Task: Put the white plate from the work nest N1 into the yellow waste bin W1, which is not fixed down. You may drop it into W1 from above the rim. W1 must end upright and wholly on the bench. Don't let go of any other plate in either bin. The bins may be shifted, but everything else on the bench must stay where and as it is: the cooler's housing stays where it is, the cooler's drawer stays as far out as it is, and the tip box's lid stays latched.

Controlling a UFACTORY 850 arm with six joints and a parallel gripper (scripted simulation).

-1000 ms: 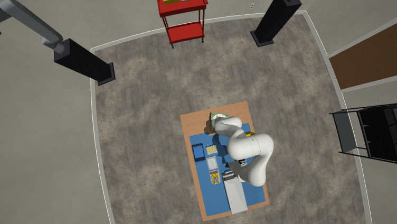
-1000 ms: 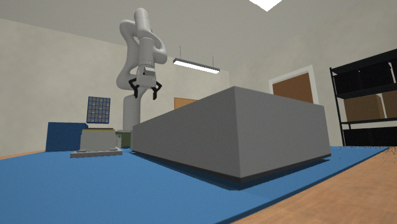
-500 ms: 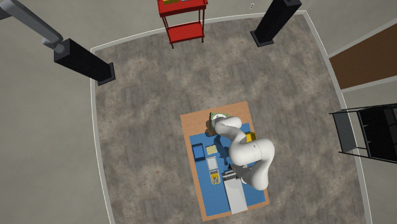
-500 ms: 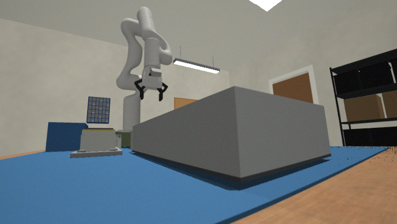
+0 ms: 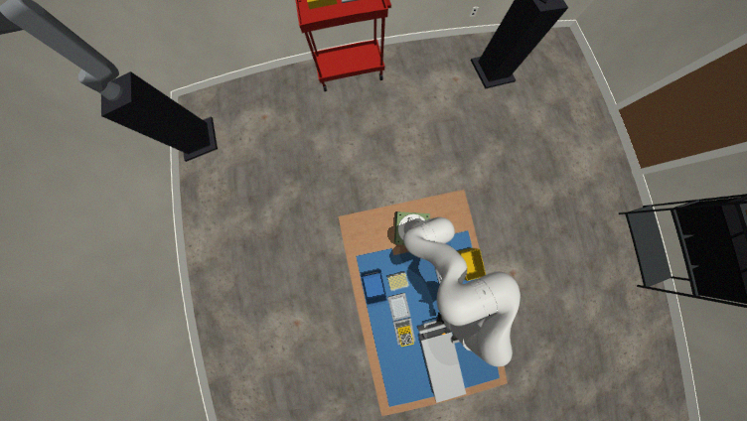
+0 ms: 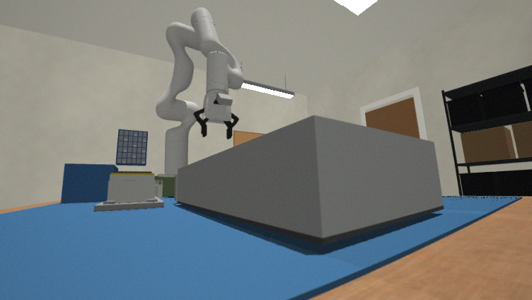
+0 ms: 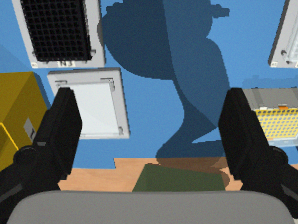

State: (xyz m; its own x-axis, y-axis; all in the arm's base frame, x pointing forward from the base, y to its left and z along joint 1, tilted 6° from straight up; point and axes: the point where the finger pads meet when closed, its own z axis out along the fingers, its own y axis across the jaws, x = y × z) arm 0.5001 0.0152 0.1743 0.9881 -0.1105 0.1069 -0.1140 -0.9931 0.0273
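Note:
My gripper (image 6: 216, 128) is open and empty, high above the bench; its two black fingers frame the wrist view (image 7: 149, 136). Below, at the left of the wrist view, a white plate (image 7: 87, 103) lies flat in a white nest, right next to the yellow bin W1 (image 7: 16, 112). The bin stands upright at the bench's right side (image 5: 472, 262). Another white plate in a nest (image 5: 398, 306) shows cut off at the wrist view's right edge (image 7: 286, 30). I cannot read all the nest labels, so I cannot tell which nest is N1.
A black plate (image 7: 53, 12) lies in a nest beyond the white one. A yellow plate (image 7: 280, 125) lies at the left. A blue bin (image 5: 372, 285) stands at the left. The grey cooler (image 6: 313, 178) fills the bench front, beside a grey box with a yellow top (image 6: 130, 186).

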